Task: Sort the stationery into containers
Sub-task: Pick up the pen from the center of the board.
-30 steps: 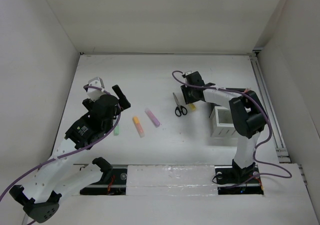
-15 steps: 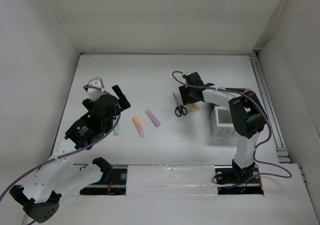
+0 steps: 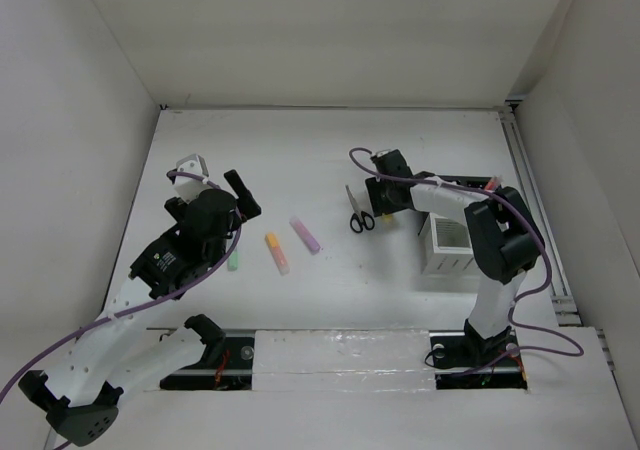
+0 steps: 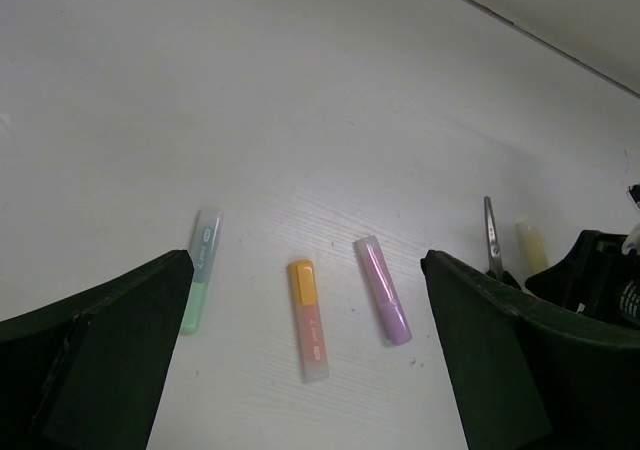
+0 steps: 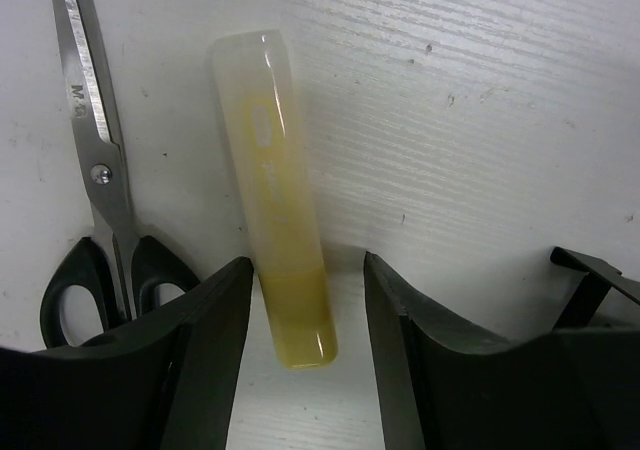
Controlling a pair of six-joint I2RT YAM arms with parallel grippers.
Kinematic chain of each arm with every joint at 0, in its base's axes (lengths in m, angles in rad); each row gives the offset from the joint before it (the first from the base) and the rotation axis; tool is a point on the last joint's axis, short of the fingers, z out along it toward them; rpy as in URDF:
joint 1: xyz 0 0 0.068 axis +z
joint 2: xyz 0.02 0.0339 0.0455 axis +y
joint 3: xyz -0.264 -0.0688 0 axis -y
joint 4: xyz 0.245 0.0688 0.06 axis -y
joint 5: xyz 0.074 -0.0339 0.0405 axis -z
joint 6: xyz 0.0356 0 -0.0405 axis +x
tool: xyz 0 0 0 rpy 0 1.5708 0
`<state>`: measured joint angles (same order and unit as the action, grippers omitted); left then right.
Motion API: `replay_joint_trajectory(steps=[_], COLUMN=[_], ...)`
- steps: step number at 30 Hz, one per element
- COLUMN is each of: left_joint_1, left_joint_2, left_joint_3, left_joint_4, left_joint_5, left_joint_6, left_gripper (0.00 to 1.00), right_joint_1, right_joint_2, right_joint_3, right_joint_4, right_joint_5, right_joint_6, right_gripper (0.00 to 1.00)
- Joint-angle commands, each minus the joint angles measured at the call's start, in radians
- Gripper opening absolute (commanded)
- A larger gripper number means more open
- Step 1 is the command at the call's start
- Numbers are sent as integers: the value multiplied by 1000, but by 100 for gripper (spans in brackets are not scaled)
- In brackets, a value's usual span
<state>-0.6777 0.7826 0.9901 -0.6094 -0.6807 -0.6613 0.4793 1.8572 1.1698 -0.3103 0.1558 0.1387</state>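
Note:
The yellow marker (image 5: pixel 275 190) lies flat on the white table beside the black-handled scissors (image 5: pixel 95 170). My right gripper (image 5: pixel 305 340) is open and low, one jaw on each side of the marker's near end, not closed on it. In the top view it (image 3: pixel 387 202) sits between the scissors (image 3: pixel 357 210) and the organizer (image 3: pixel 448 242). My left gripper (image 4: pixel 307 270) is open and empty, held above the green (image 4: pixel 200 285), orange (image 4: pixel 308 320) and purple (image 4: pixel 382 290) markers. In the top view it (image 3: pixel 240 192) is left of centre.
The organizer's white slatted part stands right of the right gripper, its black part mostly behind the arm, with a red pen tip (image 3: pixel 492 182) showing. A small white bracket sits on the left gripper. Walls close in the table.
My right gripper has shifted a little right and nearer, settling over the yellow marker. The left arm and the other markers have not moved.

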Motion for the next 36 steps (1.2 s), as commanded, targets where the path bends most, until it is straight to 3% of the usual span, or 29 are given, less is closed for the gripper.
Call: replay_joint_trajectory(steps=[1, 3, 8, 20, 26, 31, 34, 36], left_joint_1=[3, 3, 3, 3, 3, 3, 3, 3], left_joint_2=[-17, -17, -17, -17, -8, -8, -8, -8], left_joint_3=[-2, -2, -2, -2, -2, -2, -2, -2], left_joint_4=[34, 34, 34, 34, 34, 34, 34, 34], left_joint_5=[-3, -3, -3, -3, -3, -3, 6, 6], left_joint_6=[14, 14, 14, 14, 14, 14, 14, 14], left_gripper=[99, 99, 99, 99, 99, 99, 99, 99], right_joint_1=[7, 7, 16, 16, 16, 4, -7, -7], right_joint_2=[-29, -20, 13, 112, 122, 63, 77, 92], right_joint_3=[-12, -2, 66, 180, 208, 116, 116, 149], right_joint_4=[7, 7, -12, -41, -79, -35, -35, -44], right_joint_5=[8, 8, 8, -13, 11, -8, -28, -29], right_joint_6=[9, -1, -11, -62, -61, -48, -57, -57], right_gripper=[54, 54, 64, 65, 63, 61, 57, 48])
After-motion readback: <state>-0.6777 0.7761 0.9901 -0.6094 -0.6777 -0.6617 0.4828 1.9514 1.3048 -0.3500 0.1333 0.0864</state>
